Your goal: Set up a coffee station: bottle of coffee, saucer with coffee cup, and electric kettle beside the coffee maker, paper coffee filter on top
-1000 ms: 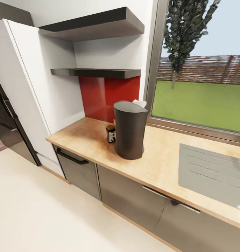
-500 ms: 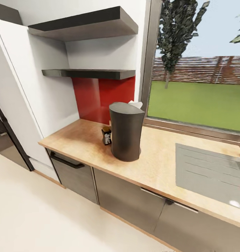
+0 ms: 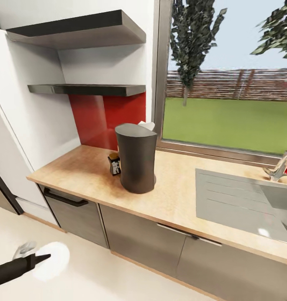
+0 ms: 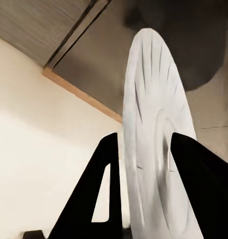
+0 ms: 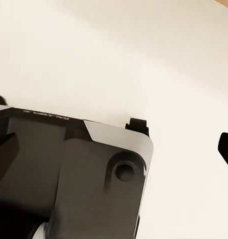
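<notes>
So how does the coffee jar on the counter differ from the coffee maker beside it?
The bottle of coffee is far shorter, reaching well under half the height of the coffee maker. The bottle is squarish with a gold-brown lid and a light label; the coffee maker is a plain matte dark rounded column with a slanted top. Something white pokes up behind the coffee maker's top; nothing sits on the bottle. Both stand upright on the kitchen countertop, close together.

Coffee maker [image 3: 137,159]: upright on the kitchen countertop [image 3: 183,196], before the red backsplash [image 3: 106,119].
Paper coffee filter [image 3: 147,125]: white, peeking over its slanted top.
Bottle of coffee [image 3: 114,163]: just beside it, shelf side.
Kitchen shelf [image 3: 87,89]: bare.
Sink [image 3: 248,205]: window side.
Left gripper [image 3: 42,258]: low over the floor, its fingers clamped on the saucer [image 3: 51,255].
</notes>
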{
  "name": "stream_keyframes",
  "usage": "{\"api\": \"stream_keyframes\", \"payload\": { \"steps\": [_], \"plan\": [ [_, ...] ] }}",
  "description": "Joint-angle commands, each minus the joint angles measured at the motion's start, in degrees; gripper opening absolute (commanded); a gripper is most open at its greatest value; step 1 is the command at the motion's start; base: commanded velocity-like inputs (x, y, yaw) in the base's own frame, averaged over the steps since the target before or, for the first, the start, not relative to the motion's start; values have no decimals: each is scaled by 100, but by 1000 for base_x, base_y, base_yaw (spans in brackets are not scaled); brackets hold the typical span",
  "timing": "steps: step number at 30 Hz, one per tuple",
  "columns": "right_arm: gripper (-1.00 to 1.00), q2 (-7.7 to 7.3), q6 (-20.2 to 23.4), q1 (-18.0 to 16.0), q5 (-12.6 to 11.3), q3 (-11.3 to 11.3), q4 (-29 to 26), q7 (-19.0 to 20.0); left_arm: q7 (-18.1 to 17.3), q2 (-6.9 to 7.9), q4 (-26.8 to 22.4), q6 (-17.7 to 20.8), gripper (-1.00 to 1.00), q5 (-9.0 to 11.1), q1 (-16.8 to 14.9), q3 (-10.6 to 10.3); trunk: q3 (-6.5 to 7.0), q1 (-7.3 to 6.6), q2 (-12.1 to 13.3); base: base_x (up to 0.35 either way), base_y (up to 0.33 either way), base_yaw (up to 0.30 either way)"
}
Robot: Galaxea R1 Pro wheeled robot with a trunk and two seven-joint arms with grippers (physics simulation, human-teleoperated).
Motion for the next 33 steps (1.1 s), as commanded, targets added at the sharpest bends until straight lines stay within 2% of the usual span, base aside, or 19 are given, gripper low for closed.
{"api": "stream_keyframes", "payload": {
  "steps": [1,4,6,8,12,13,18,21,23,25,30,32,33],
  "plan": [
    [100,-1,33,-2,-22,38,-13,20,-131,86,-15,245,-100,-14,-174,2,-14,3,-12,0,0,-15],
    [100,4,33,-2,-22,38,-8,22,-311,280,-58,803,-100,-30,-624,-4,-13,3,-12,0,0,-7],
    [100,9,33,-2,-22,38,-7,28,-348,341,-77,1125,-100,-31,-897,-26,-13,3,-12,0,0,-2],
    [100,17,38,-2,-19,38,-5,34,-366,359,-88,1532,-100,-41,-1233,-61,-13,3,-12,0,0,-1],
    [100,22,41,-2,-15,38,-11,37,-354,356,-91,2100,-100,-92,-1634,-88,-13,3,-12,0,0,0],
    [100,26,42,-2,-14,38,-12,39,-338,353,-88,2323,-100,-127,-1828,-92,-13,3,-12,0,0,0],
    [100,24,42,-2,-13,38,-12,39,-329,334,-29,2598,-100,-178,-2391,-95,-13,3,-12,0,0,-100],
    [100,5,42,19,-5,37,-6,23,-199,288,-6,2628,-100,-184,-2510,-74,-13,3,-12,0,0,-237],
    [100,-3,42,69,-5,36,-5,23,67,217,-8,2631,-100,-174,-2536,-55,-13,3,-12,0,0,-255],
    [100,-8,42,116,-4,33,-4,15,640,59,-44,2634,-100,-132,-2567,-35,-13,3,-12,0,0,-261],
    [100,-27,60,227,-10,30,-4,3,2188,-451,-66,2629,-100,33,-2807,85,-13,3,-12,0,0,-264],
    [100,-49,65,274,-16,29,-4,-1,2682,-712,-70,2619,-100,59,-2861,129,-13,3,-12,0,0,-266],
    [100,-64,66,289,-17,29,-4,-1,2786,-772,-71,2617,-100,65,-2869,137,-13,3,-12,0,0,-266]
  ]
}}
